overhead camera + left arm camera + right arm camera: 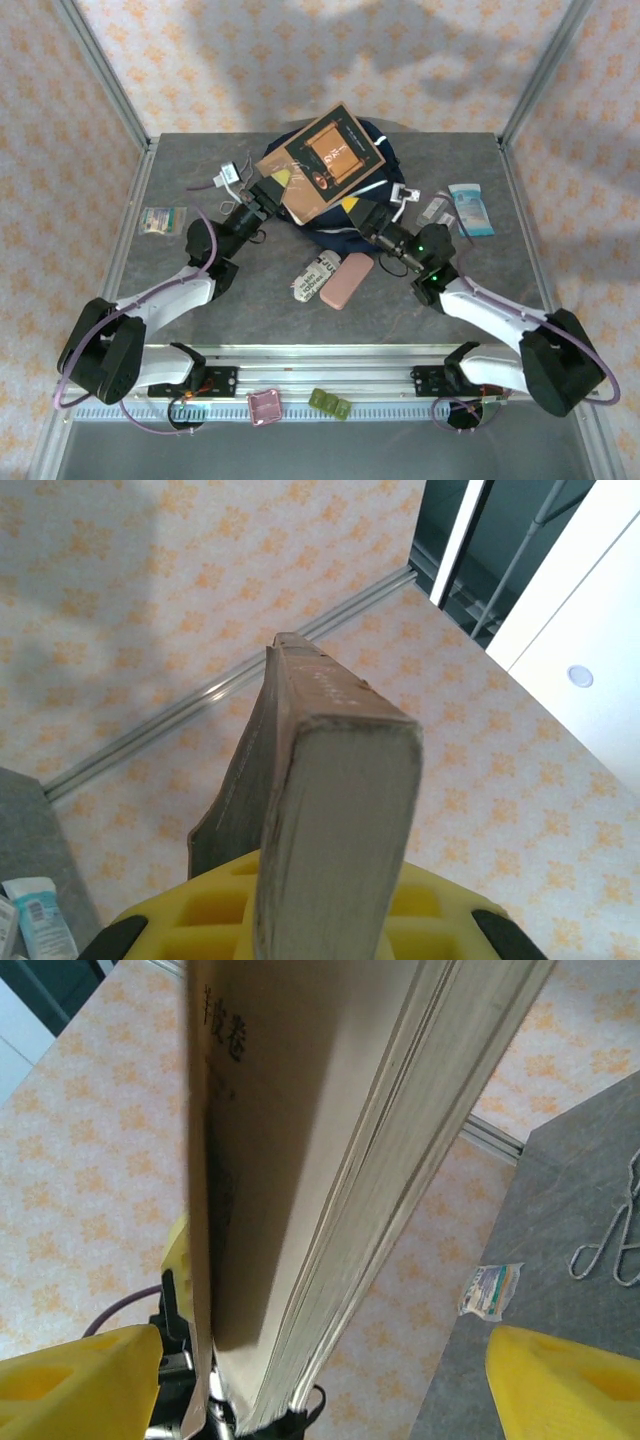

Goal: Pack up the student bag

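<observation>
Yeah, left claw [280, 186] clamps the brown book [325, 160], blocking the student bag [330, 232]; right claw [355, 210] gapes wide around it, pink case [346, 279] nearby.

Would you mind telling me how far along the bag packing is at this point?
Nothing is visibly packed yet. In hand: left gripper holds the brown book above the student bag, right gripper open beside it. Remaining: book, pink case and tissue pack.
</observation>
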